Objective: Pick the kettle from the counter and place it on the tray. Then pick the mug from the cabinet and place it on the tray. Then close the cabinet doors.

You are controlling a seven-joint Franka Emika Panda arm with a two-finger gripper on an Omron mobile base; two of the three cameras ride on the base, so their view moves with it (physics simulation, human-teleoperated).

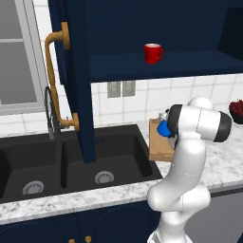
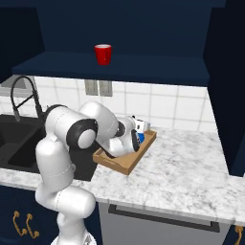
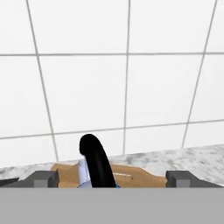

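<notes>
Releasing the kettle (image 3: 92, 162) onto the tray (image 3: 131, 176), by the look of it: first step near done
- Pincer (image 3: 109, 178): jaws spread wide to either side of the kettle's black arched handle, gripping nothing; tips low over the tray
- Kettle: small, bright blue, rounded; in the right base view a sliver of blue shows on the tray past the wrist, the rest hidden by the arm
- Tray: light-brown wood, low rim, lying on the speckled marble counter (image 2: 191, 167) just right of the black double sink (image 1: 71, 161), close to the tiled wall (image 3: 87, 87)
- Next move, as judged: lift clear of the handle without snagging it, then reach up to the shelf
- Mug (image 2: 103, 53): glossy red, upright on the navy shelf of the cabinet (image 2: 119, 67), well above the tray
- Cabinet doors (image 1: 76, 71): standing open, brass handle showing, yet to be closed
</notes>
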